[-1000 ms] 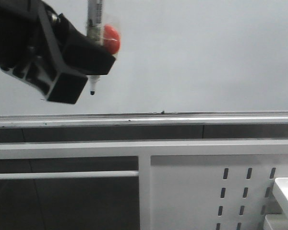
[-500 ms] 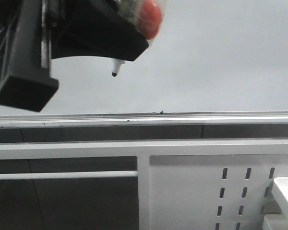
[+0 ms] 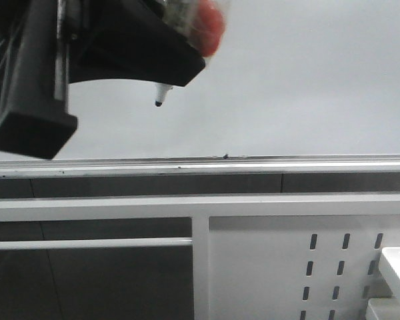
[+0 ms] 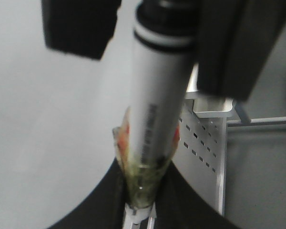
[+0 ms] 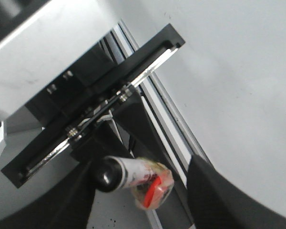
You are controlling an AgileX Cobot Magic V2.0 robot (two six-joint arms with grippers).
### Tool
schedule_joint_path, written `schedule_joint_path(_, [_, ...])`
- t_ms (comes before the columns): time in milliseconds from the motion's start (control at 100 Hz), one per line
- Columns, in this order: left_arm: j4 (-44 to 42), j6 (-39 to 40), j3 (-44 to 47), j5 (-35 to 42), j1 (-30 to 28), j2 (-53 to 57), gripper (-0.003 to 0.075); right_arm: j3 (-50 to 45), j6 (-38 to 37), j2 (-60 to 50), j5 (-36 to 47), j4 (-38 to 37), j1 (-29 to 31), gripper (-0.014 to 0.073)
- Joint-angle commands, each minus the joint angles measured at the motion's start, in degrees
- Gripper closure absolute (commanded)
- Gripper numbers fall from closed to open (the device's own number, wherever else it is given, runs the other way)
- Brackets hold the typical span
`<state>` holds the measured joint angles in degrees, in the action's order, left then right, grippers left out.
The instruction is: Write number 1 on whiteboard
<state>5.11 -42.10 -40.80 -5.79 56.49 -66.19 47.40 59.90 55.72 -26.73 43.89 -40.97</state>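
My left gripper (image 4: 140, 205) is shut on a white marker (image 4: 157, 119) wrapped in tape with a red piece. In the front view the marker's black tip (image 3: 159, 102) points down, just in front of the whiteboard (image 3: 287, 80) and above its silver rail (image 3: 287, 163). Black gripper parts (image 3: 120, 47) fill the top left there. My right gripper (image 5: 140, 167) is open, its fingers (image 5: 214, 191) either side of the marker's black back end (image 5: 107, 174). No stroke of the number 1 shows on the board.
Below the rail run white frame bars (image 3: 200, 207) and the white slotted metal panel (image 3: 287, 267), also in the left wrist view (image 4: 200, 143). A white tray (image 3: 397, 263) with a red bit sits at the lower right. A small dark speck (image 3: 225, 155) lies on the rail.
Since a second ago the gripper and marker have moved up, right and nearer the camera, and the marker has tilted. Over the last half second almost nothing has moved.
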Motion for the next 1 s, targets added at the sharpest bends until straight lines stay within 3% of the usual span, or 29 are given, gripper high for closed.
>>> schedule_joint_path(0, [0.1,0.3,-2.1,3.2,0.4,1.4,0.074,2.1,0.6,1.2,4.3,1.1,-0.6,0.0211])
schedule_joint_path(290, [0.1,0.3,-2.1,0.6,0.4,1.4,0.074,2.5,0.6,2.3,4.7,2.8,-0.6,0.0228])
schedule_joint_path(630, [0.0,0.3,-2.1,0.6,0.4,1.3,0.074,2.5,0.6,2.4,0.8,4.3,-0.6,0.051])
schedule_joint_path(770, [0.0,0.3,-2.1,0.7,0.4,1.3,0.074,2.5,0.6,2.6,-3.3,4.3,-0.6,0.0673])
schedule_joint_path(990, [2.1,0.5,-2.1,0.8,0.4,1.4,0.0712,2.5,0.6,2.6,-3.7,4.3,-0.6,0.0666])
